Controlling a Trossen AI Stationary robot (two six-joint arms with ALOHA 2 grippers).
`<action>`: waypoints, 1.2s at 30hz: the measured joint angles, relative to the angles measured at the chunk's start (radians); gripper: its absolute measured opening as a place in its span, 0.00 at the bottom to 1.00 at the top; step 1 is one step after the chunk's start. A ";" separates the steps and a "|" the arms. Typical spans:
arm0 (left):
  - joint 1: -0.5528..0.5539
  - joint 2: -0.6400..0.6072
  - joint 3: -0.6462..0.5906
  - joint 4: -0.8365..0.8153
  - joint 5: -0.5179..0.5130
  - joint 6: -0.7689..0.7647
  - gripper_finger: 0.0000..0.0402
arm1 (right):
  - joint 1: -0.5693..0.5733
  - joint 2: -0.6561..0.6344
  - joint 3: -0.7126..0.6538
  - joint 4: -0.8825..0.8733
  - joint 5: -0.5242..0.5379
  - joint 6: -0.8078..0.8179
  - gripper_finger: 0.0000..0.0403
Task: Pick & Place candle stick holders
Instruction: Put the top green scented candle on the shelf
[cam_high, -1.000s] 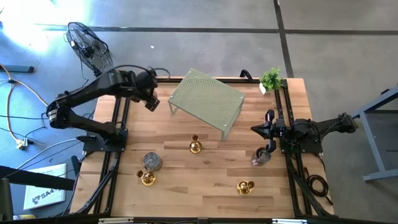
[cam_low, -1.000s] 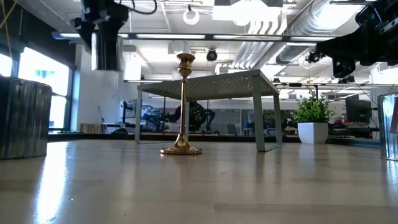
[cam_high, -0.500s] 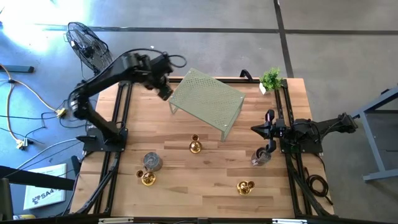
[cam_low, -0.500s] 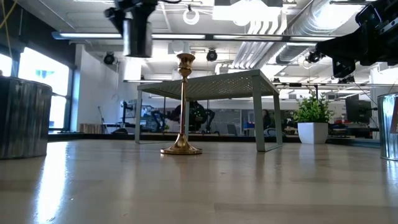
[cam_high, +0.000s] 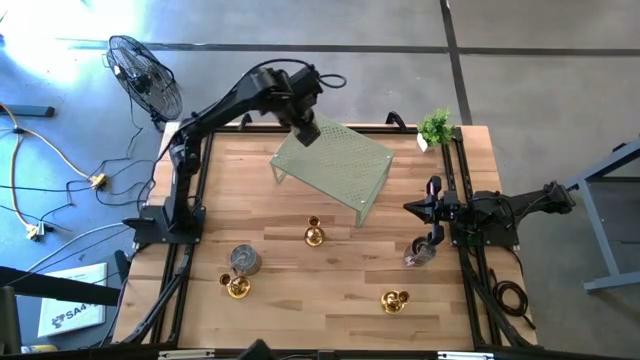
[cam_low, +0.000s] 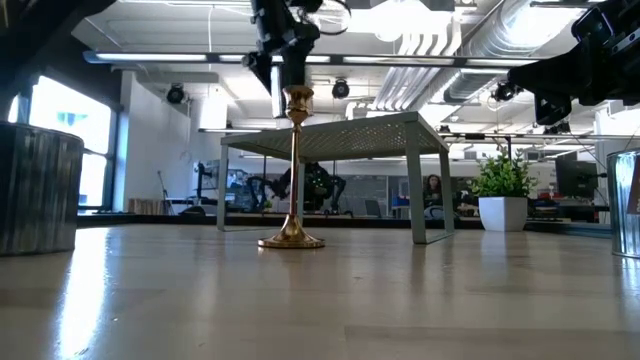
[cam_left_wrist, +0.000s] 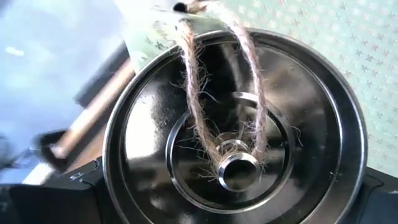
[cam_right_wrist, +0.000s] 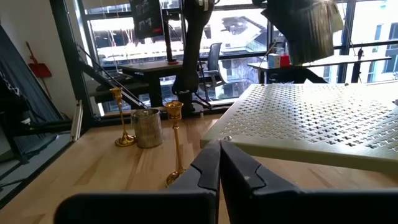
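My left gripper (cam_high: 307, 126) hangs above the far left corner of the pale green rack (cam_high: 332, 160), holding a squat grey metal candle stick holder (cam_left_wrist: 292, 124) with a twine loop (cam_left_wrist: 224, 118) inside it. The right wrist view shows this cup (cam_right_wrist: 305, 28) high over the rack. On the table stand a tall gold holder (cam_high: 314, 235), a grey cup (cam_high: 245, 260), a gold holder (cam_high: 237, 287) beside it, another gold one (cam_high: 395, 300) and a silvery cup (cam_high: 420, 252). My right gripper (cam_right_wrist: 219, 158) waits shut at the right edge. My left gripper has the grey cup between its two fingers (cam_left_wrist: 68, 199), which stand against opposite sides of the outer wall (cam_left_wrist: 115, 180). The fingers slant down from above, and the wrist view looks into the cup's open mouth. The cup is lifted clear, somewhat tilted, above the rack.
A small potted plant (cam_high: 435, 127) stands at the far right corner. A fan (cam_high: 145, 75) stands on the floor beyond the table's left side. Bare wood lies between the rack and the near holders.
My left gripper has swung with the grey cup from over the table's far left part toward the right and far edge, rising a little and rolling. It now hangs over the rack's far left corner. The cup has stayed in the fingers throughout.
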 joint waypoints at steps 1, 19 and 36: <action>0.006 0.008 0.000 0.000 0.002 -0.001 0.86 | 0.000 0.000 0.000 0.000 0.000 0.000 0.01; 0.047 0.114 0.000 0.070 0.105 0.001 0.86 | 0.000 0.002 0.000 0.000 0.000 0.000 0.01; 0.044 0.133 0.000 0.095 0.221 0.050 0.99 | 0.000 0.002 0.000 0.000 0.000 0.000 0.00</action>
